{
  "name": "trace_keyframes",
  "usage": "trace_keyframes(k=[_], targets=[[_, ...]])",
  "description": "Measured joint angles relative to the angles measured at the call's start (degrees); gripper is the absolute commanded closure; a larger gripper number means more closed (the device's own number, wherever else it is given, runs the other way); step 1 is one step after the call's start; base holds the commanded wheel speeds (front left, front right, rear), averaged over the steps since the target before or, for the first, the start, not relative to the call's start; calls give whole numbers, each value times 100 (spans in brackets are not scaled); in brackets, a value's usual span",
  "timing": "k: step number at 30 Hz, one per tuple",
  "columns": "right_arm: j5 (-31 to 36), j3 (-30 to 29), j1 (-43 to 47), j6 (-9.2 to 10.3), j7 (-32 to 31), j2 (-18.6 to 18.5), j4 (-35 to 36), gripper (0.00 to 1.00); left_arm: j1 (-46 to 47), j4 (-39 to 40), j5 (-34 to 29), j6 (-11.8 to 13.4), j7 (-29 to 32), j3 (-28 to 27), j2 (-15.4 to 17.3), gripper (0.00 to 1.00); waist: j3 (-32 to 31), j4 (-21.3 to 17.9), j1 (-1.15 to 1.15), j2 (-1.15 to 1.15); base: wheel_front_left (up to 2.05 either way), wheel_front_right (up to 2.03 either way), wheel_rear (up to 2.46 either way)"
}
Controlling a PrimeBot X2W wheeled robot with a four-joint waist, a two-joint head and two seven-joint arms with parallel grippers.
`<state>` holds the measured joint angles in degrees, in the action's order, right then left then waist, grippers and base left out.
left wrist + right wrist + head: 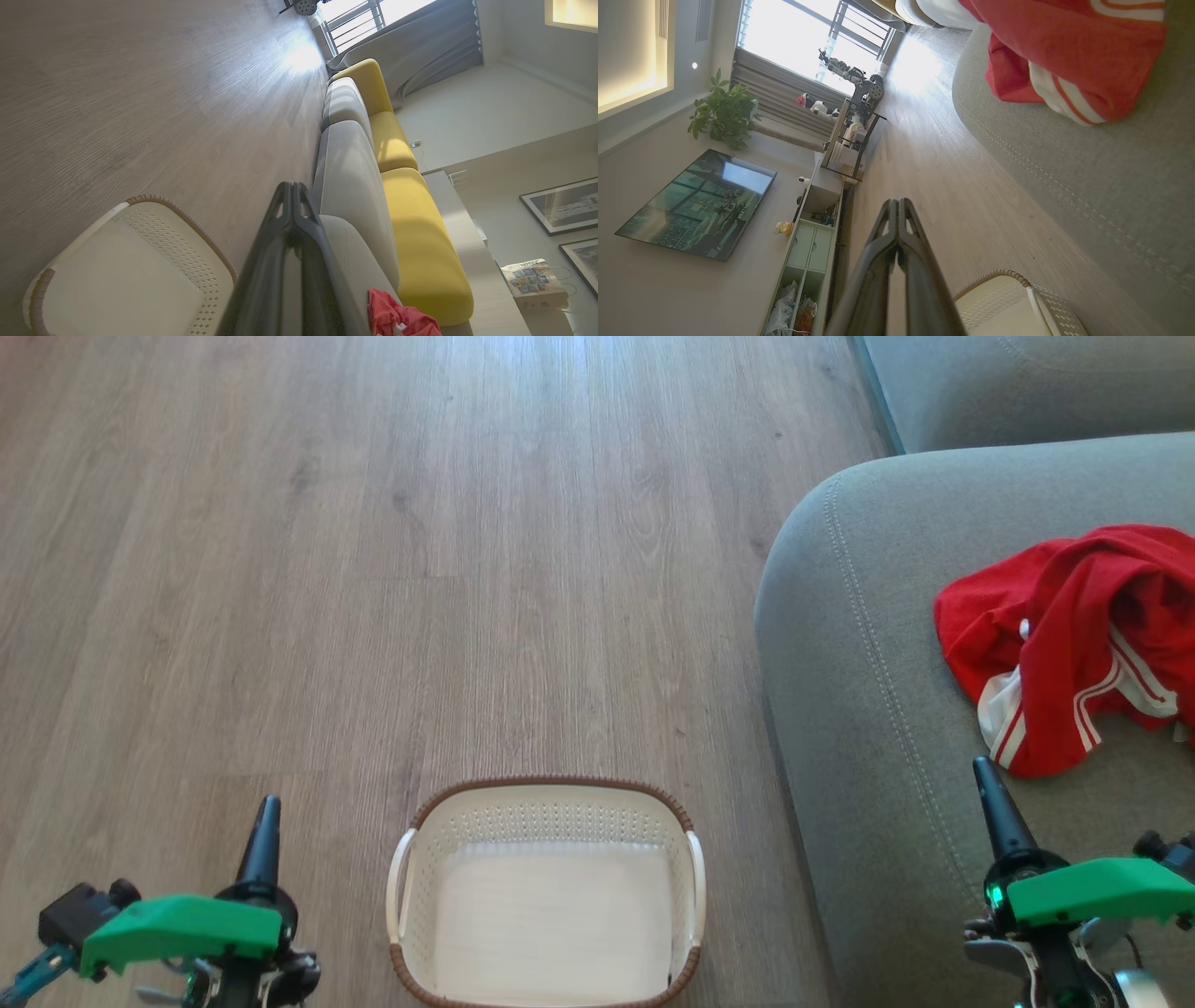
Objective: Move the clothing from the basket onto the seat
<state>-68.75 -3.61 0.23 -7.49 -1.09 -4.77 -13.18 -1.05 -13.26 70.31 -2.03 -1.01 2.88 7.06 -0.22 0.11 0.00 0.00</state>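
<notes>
Red clothing (1074, 616) lies bunched on seat (868, 756), basket (551, 782) bare inside; left gripper (269, 805) and right gripper (983, 767) both closed, empty; judged done, so park arms clear of fabric.

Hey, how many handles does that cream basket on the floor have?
2: the left handle on the basket's left side, and the right handle on its right side. Both are white and in full view, and no further handle seems hidden.
</notes>
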Motion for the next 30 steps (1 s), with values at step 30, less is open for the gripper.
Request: trace_keyframes(k=[30], targets=[[-1708,-245,-227,0,-346,109,-194,100,304,-183,1600,-357,505,-503,-304,100,29,-8,0,0,0,0,0]])
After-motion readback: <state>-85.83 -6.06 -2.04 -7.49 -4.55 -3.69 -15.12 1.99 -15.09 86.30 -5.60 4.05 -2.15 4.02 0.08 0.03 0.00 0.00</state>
